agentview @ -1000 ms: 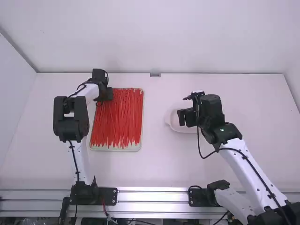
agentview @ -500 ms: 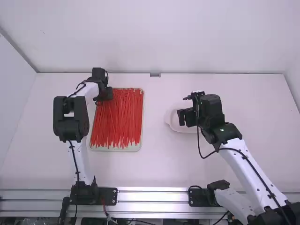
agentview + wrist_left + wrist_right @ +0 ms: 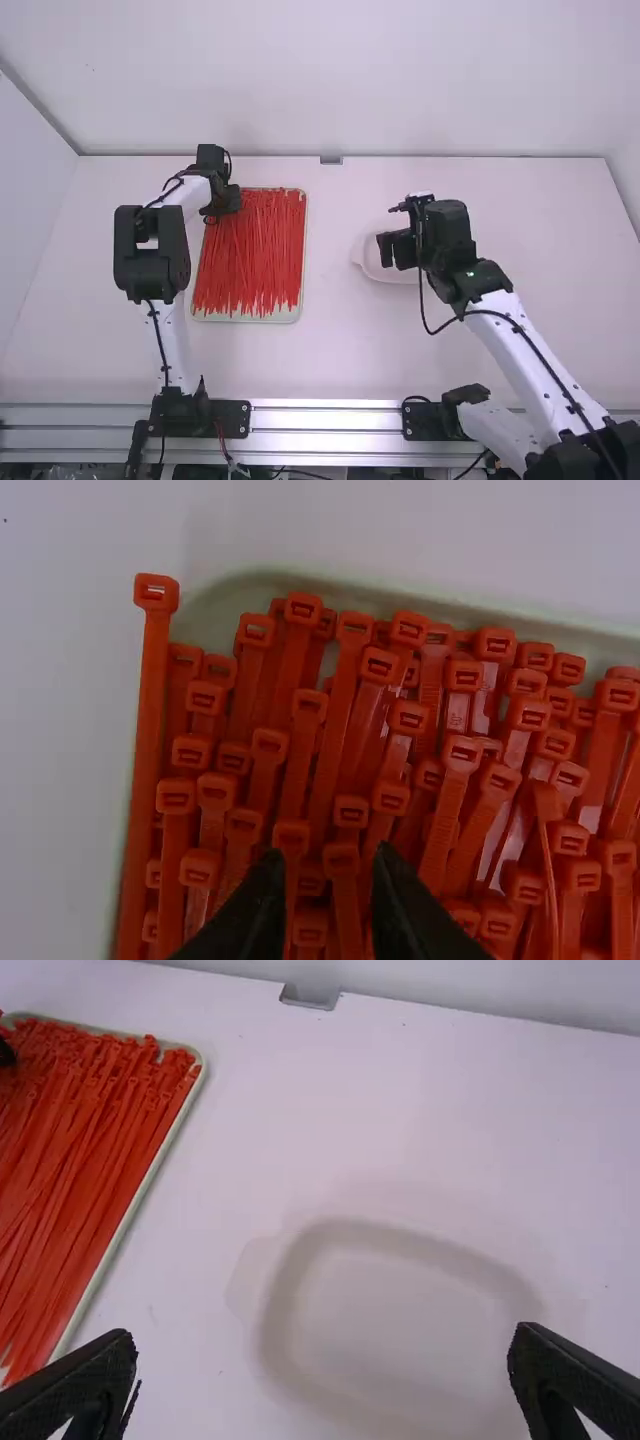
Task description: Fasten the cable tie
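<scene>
A heap of red cable ties (image 3: 250, 250) fills a pale green tray (image 3: 246, 318) left of the table's middle. My left gripper (image 3: 221, 203) is down at the tray's far left corner. Its fingertips (image 3: 262, 890) stand a narrow gap apart in the pile (image 3: 400, 740), open, with a few ties between them. One tie's head (image 3: 155, 592) pokes past the tray rim (image 3: 225, 592) onto the table. My right gripper (image 3: 396, 250) hangs wide open and holds nothing, over a shallow white dish (image 3: 300, 1250); its own midpoint is the right gripper (image 3: 320, 1390).
The white dish (image 3: 362, 262) sits right of the tray with a strip of bare table between them. A small grey bracket (image 3: 331, 158) sits at the far edge by the back wall. Bare table lies at the right and the front.
The right gripper has sunk slightly over the dish. The left gripper has stayed at the far corner of the tray.
</scene>
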Available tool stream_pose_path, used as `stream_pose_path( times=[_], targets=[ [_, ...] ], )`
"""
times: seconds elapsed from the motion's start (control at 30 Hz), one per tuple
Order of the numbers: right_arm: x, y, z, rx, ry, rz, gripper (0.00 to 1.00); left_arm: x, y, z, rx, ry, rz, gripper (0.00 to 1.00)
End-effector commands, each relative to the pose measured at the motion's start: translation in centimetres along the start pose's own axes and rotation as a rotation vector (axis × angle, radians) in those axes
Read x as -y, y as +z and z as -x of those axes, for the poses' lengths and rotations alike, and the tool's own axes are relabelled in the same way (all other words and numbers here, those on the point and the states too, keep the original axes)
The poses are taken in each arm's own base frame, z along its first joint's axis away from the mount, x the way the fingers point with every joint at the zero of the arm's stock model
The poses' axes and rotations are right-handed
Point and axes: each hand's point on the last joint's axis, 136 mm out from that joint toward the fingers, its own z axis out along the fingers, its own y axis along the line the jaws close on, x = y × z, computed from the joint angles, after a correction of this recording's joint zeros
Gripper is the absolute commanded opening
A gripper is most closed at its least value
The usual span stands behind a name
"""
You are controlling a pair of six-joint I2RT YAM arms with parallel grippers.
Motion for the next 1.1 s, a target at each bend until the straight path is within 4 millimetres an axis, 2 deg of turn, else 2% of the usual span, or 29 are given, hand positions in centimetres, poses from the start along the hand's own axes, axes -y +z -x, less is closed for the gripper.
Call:
stream_pose_path(
  times=[0.0, 0.2, 0.6, 1.07],
  targets=[
    [0.11, -0.01, 1.02, 0.016, 0.002, -0.002, 0.99, 0.58, 0.18, 0.19, 0.003, -0.002, -0.008, 0.22],
    [0.11, 0.04, 1.01, 0.015, 0.002, -0.002, 0.99, 1.52, 0.63, 0.13, 0.019, -0.014, -0.065, 0.20],
    [0.01, 0.03, 1.03, 0.015, 0.000, 0.000, 0.99, 1.27, 0.87, -0.21, 0.017, -0.017, -0.053, 0.17],
    [-0.02, 0.03, 1.03, 0.015, 0.001, 0.003, 0.99, 1.07, 1.14, -0.66, 0.011, -0.016, -0.043, 0.20]
  ],
)
